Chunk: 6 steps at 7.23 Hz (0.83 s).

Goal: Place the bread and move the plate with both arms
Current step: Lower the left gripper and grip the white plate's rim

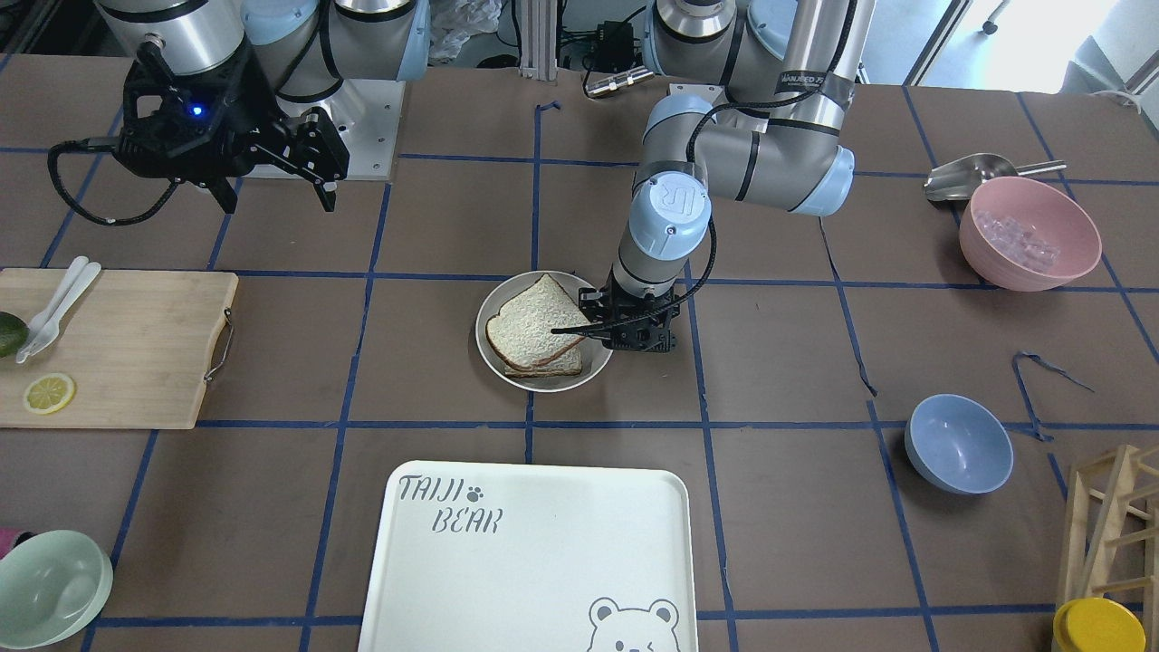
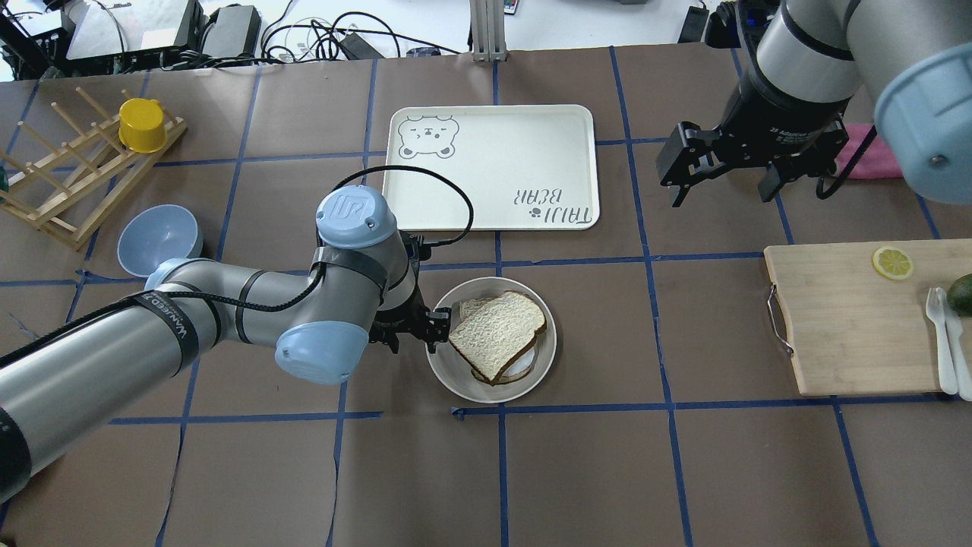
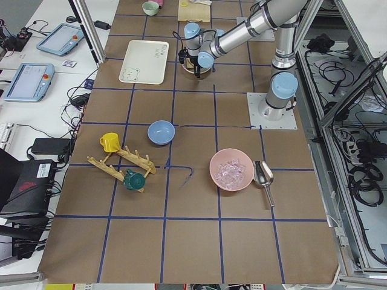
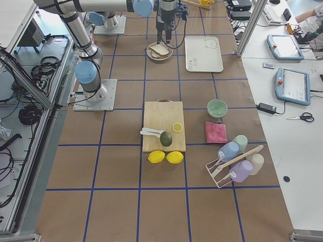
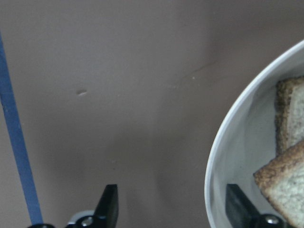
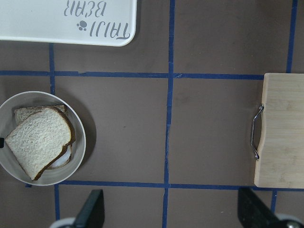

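Observation:
The bread lies on top of a darker slice with a bit of white egg showing, both on the round cream plate at the table's middle. Seen from the front, the bread covers most of the plate. My left gripper is low at the plate's edge on the robot's left side. In the left wrist view it is open, one finger outside the plate rim and one inside beside the bread. My right gripper hangs open high above bare table, holding nothing.
The white TAIJI BEAR tray lies just beyond the plate. A wooden cutting board with a lemon slice sits on the robot's right. A blue bowl and a wooden rack are on its left, with a pink bowl nearer the robot.

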Available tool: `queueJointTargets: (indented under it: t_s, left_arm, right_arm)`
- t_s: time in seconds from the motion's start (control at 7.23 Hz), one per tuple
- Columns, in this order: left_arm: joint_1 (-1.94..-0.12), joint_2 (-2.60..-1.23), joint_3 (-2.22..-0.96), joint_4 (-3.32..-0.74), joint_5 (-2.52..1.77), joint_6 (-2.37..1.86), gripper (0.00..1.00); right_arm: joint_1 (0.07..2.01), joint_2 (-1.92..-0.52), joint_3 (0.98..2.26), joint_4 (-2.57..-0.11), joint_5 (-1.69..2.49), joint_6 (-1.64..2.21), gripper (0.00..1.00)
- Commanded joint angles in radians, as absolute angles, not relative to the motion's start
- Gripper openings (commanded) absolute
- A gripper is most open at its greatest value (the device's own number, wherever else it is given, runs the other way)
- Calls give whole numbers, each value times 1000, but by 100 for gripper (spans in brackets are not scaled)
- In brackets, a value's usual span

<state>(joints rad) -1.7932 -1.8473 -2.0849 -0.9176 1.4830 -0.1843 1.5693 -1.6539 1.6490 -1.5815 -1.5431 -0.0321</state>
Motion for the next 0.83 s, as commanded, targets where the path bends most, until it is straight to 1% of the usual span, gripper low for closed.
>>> queueJointTargets:
  t_s: [0.0,0.14,0.42,0.69]
  left_arm:
    - [-1792,-1842,-2080,-913,1470,-181,2]
    - [-1787,-1829,-2079,-910,1470,-170,0]
    - [-1773,-1807,-2077,-904,1466,-155,0]
    - [-1708,-1738,-2068,-905,1465,-150,0]
  right_arm:
    - [1569,-1654,1649,-1580,-1543,-32,100]
    - [1569,-1655,1649,-1578,-1543,-32,100]
    - [1569,-1655,1649,-1577,-1543,-32,100]
    - [1569,-1655,1649,-1577,-1543,-32,100]
